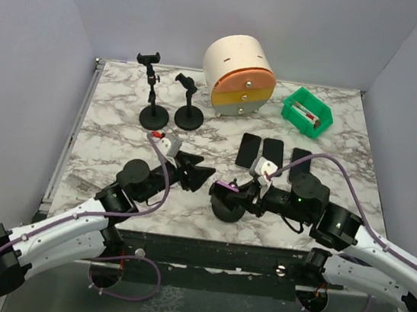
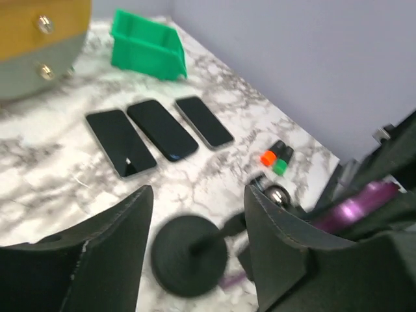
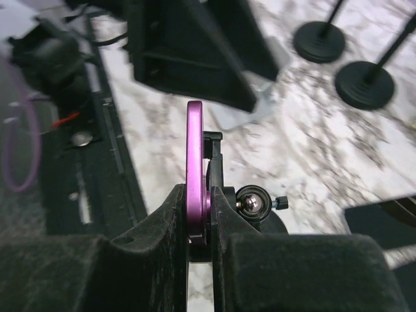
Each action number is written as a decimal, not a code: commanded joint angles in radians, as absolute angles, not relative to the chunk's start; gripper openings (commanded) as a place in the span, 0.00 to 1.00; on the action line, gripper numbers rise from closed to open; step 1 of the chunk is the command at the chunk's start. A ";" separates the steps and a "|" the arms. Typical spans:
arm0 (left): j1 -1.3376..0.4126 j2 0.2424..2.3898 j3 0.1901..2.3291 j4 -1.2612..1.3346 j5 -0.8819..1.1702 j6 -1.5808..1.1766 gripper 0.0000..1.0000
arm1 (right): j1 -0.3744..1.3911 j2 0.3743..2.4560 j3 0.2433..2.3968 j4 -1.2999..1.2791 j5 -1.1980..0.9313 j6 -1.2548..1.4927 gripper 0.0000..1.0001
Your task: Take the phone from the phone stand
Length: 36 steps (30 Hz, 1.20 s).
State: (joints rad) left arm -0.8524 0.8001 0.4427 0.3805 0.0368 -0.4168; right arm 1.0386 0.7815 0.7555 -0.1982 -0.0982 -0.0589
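A purple phone (image 3: 196, 169) stands edge-on in the clamp of a black phone stand (image 1: 227, 201) near the table's front middle. My right gripper (image 3: 201, 214) is shut on the purple phone, its fingers pressing both faces just beside the stand's ball joint (image 3: 252, 200). In the top view the right gripper (image 1: 241, 188) sits over the stand. My left gripper (image 1: 197, 173) is open and empty, just left of the stand. In the left wrist view the stand's round base (image 2: 190, 255) lies between and beyond my open fingers (image 2: 286, 247), with the purple phone (image 2: 354, 207) at the right.
Three dark phones (image 1: 272, 154) lie flat right of centre. Two empty black stands (image 1: 171, 113) stand at the back left. A round white and orange drawer unit (image 1: 239, 75) and a green bin (image 1: 307, 111) are at the back. The table's front edge is close.
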 commanded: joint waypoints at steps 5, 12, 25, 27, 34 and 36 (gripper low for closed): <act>-0.838 0.647 0.509 0.318 0.304 -0.125 0.66 | 1.081 0.803 0.963 -0.250 -0.408 -0.104 0.00; -0.838 0.594 0.665 0.088 0.516 -0.018 0.74 | 1.081 0.853 1.058 -0.388 -0.400 -0.179 0.00; -0.838 0.725 0.841 -0.108 0.862 -0.120 0.83 | 1.081 0.931 1.152 -0.497 -0.460 -0.288 0.00; -0.838 0.743 0.840 -0.116 0.871 -0.127 0.80 | 1.081 0.947 1.172 -0.513 -0.476 -0.291 0.00; -0.838 0.822 0.853 -0.205 0.855 -0.073 0.63 | 1.081 0.978 1.207 -0.522 -0.510 -0.292 0.00; -0.838 0.835 0.861 -0.203 0.867 -0.077 0.58 | 1.081 0.980 1.203 -0.519 -0.503 -0.294 0.00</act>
